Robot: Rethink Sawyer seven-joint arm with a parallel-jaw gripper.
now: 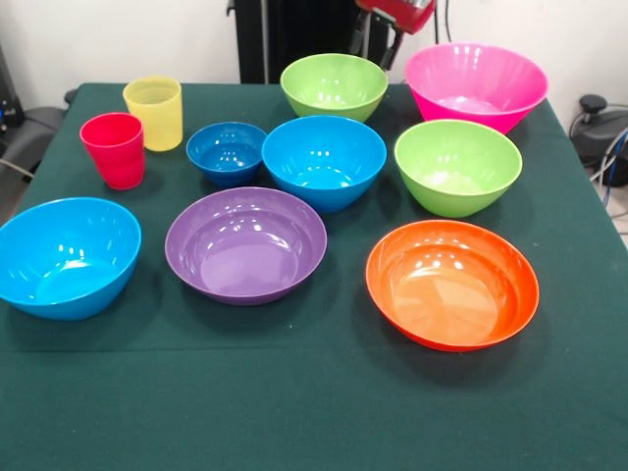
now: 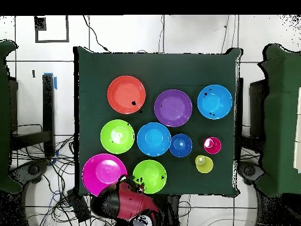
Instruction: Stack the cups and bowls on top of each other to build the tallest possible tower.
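Front view first: the red gripper with its two dark fingers pokes in at the top edge, above the gap between the far lime green bowl (image 1: pixel 334 84) and the big pink bowl (image 1: pixel 476 84). Jaws? They are wide open; the front view shows them, but from overhead the arm's red and black bulk (image 2: pixel 124 202) covers them, overhanging the desk (image 2: pixel 94 88) edge.

Nearest that arm sit the pink and lime bowls. Just past them: the second lime green bowl (image 1: pixel 457 165), a light blue bowl (image 1: pixel 324 160) and the small dark blue bowl (image 1: pixel 227 151). Off to one side stand the yellow cup (image 1: pixel 153 112) and red cup (image 1: pixel 114 148), upright, close together. Farthest out: the purple bowl (image 1: pixel 245 244), orange bowl (image 1: pixel 452 283) and second light blue bowl (image 1: pixel 67 256). Nothing stacked yet; every piece sits alone.
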